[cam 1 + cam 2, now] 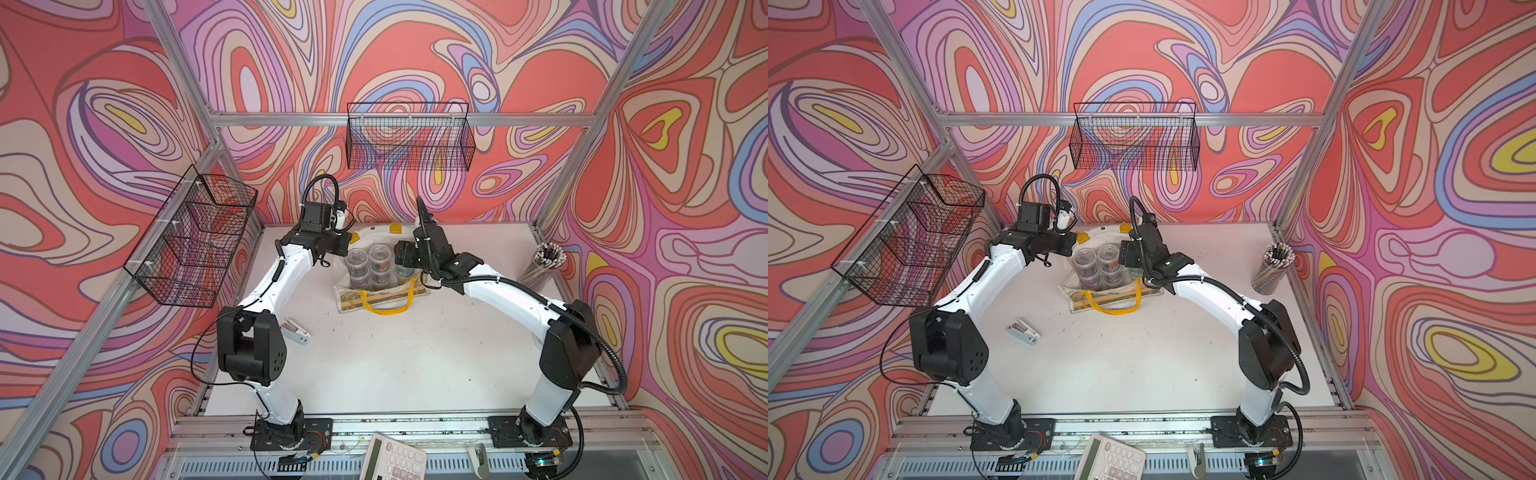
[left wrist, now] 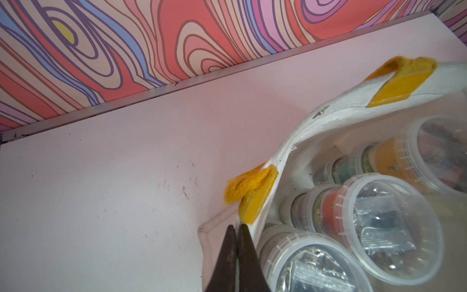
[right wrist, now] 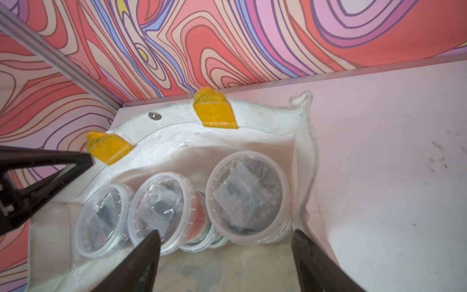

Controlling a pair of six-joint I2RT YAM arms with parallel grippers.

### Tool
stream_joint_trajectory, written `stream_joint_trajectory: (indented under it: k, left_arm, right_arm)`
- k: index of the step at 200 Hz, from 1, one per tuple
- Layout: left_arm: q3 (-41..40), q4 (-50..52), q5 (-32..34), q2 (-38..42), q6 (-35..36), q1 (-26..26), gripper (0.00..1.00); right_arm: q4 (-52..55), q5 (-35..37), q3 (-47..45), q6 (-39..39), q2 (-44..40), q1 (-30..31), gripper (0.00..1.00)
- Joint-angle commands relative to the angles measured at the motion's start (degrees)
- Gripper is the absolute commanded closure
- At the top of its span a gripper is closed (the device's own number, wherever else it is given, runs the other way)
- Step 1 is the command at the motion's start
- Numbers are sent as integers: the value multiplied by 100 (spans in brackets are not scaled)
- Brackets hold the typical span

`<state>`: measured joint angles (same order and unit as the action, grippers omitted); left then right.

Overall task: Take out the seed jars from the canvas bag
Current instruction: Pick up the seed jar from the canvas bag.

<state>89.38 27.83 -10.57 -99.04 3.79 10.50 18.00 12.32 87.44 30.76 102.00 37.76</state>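
Clamping the canvas bag (image 2: 316, 121) rim, left gripper (image 2: 237, 228) is squeezing fully closed; right gripper (image 3: 225, 239) is hovering part-open, empty, all seed jars (image 3: 247, 197) sitting bagged just ahead.

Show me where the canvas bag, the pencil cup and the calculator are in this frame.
canvas bag (image 1: 351, 300): in a top view, on its clear front panel.
pencil cup (image 1: 1271, 274): in a top view, on its clear wall.
calculator (image 1: 395, 459): in a top view, on its keypad.
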Motion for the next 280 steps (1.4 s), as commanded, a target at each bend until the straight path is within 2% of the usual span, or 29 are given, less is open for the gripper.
stream_joint_trajectory:
  k: [1,180,211,280]
  left_arm:
    - [16,225,-107,96,-66,-9,100]
    - [-84,212,-341,210,-198,-5,100]
    - [-96,200,-367,217,-222,-6,100]
    - [-102,218,-369,254,-247,-5,100]
  right_arm:
    - [160,165,198,30,235,-36,16]
    - [463,963,1112,-234,1300,-146,15]
    - [442,1087,1151,-320,1393,-146,21]
    - [286,861,1146,-411,1401,-137,41]
